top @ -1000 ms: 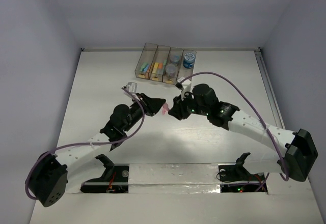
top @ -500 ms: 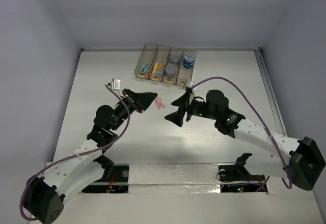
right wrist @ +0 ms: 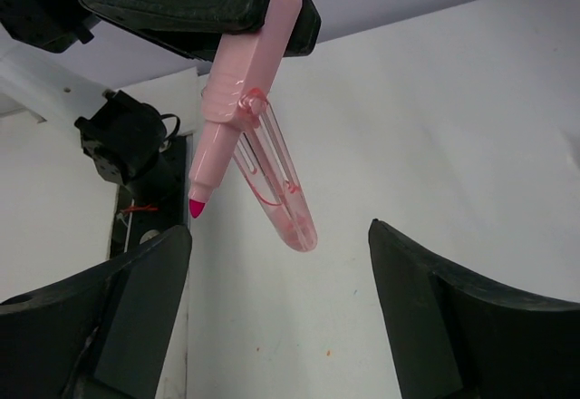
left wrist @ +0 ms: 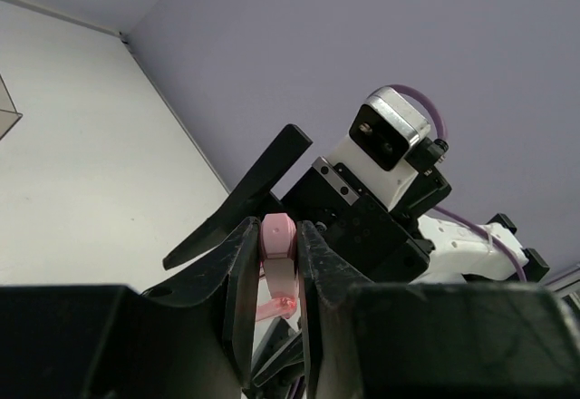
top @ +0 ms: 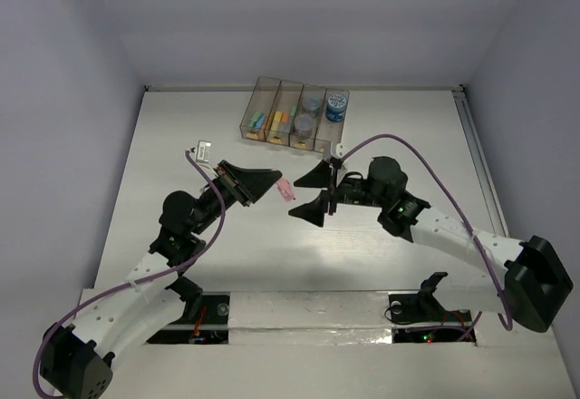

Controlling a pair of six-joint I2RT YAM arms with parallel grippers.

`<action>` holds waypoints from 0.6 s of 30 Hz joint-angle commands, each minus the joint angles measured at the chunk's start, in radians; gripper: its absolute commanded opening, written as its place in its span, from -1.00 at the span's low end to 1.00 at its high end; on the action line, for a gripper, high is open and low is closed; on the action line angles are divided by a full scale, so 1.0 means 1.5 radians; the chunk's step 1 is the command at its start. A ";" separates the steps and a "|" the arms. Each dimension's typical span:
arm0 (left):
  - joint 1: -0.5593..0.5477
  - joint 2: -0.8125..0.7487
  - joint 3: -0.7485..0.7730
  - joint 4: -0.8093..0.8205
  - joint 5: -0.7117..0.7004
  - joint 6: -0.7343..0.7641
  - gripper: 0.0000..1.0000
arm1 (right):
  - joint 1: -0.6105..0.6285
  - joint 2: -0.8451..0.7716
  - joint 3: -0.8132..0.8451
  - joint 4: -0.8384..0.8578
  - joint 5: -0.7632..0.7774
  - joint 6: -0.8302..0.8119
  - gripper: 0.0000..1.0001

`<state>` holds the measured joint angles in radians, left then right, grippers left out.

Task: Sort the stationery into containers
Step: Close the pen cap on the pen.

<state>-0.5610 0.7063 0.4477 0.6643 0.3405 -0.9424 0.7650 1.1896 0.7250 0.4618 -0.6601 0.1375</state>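
My left gripper (top: 272,182) is shut on a pink marker (top: 285,189) and holds it above the table's middle. In the left wrist view the marker (left wrist: 277,236) sits clamped between my fingers (left wrist: 237,281). In the right wrist view the marker (right wrist: 237,82) hangs uncapped, pink tip down, with its clear cap (right wrist: 283,190) dangling beside it. My right gripper (top: 308,191) is open and empty, facing the marker, its jaws wide on either side (right wrist: 281,277). The four smoky bins (top: 272,83) stand in a row at the back, with pastel sticks (top: 276,121) and rolls (top: 337,102) inside.
A white table (top: 408,136) lies between grey walls. My right arm's purple cable (top: 426,159) arcs over the right half. The left wrist camera block (top: 203,150) sticks out to the left of the marker. A taped strip (top: 308,308) runs along the near edge.
The two grippers met at the pink marker, then parted. My left gripper lifted the marker up and back to the left. My right gripper opened wide and rose.
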 commanded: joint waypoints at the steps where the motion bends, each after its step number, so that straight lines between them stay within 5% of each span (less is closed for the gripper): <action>1: 0.003 -0.009 0.016 0.052 0.024 -0.022 -1.00 | -0.003 0.018 0.029 0.092 -0.038 0.011 0.66; 9: 0.003 -0.011 0.007 0.061 0.029 -0.028 -1.00 | -0.003 0.055 0.036 0.122 -0.066 0.030 0.39; 18: 0.003 -0.011 0.002 0.061 0.025 -0.023 -1.00 | -0.003 0.068 0.033 0.128 -0.071 0.039 -0.31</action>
<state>-0.5610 0.7063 0.4477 0.6834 0.3649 -0.9783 0.7650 1.2850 0.7387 0.5873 -0.7448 0.1936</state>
